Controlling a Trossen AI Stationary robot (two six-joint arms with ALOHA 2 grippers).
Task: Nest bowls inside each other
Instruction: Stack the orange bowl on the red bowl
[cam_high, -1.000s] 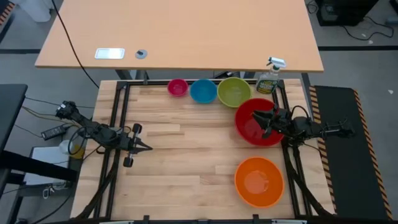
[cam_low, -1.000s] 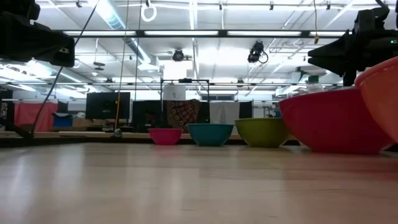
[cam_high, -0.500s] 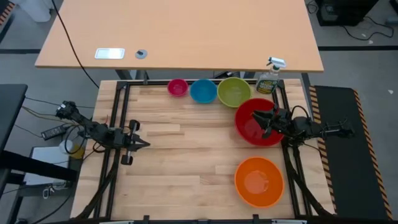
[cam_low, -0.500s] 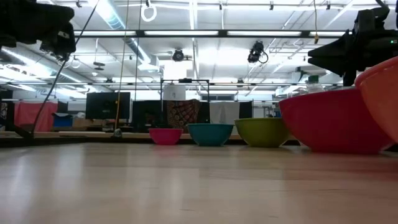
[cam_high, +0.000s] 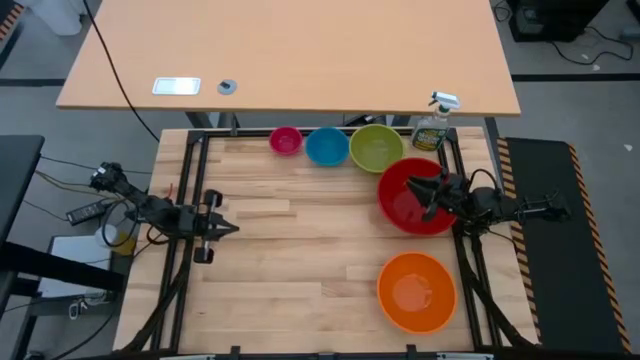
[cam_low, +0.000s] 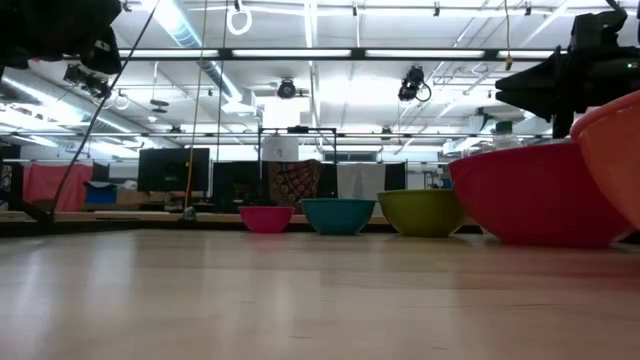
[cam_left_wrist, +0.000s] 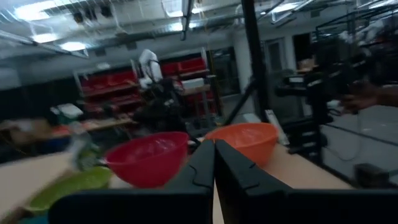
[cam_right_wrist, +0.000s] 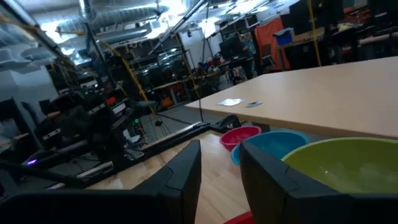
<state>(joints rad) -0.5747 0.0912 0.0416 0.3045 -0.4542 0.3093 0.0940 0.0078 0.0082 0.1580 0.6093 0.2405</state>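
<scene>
Your right gripper (cam_high: 415, 190) hovers over the red bowl (cam_high: 412, 200), jaws parted, apparently empty; left gripper (cam_high: 228, 228) clenched, well apart. Next: fetch the orange bowl (cam_high: 416, 291) just beside it.

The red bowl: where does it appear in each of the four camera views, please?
High view: the red bowl sits right of centre, under the right gripper.
Low view: at the right, partly behind the orange bowl.
Left wrist view: left of centre, beside the orange bowl.
Right wrist view: only a red sliver at the bottom edge, probably its rim.
Shared landmark: the lime green bowl, next to the red bowl.
</scene>
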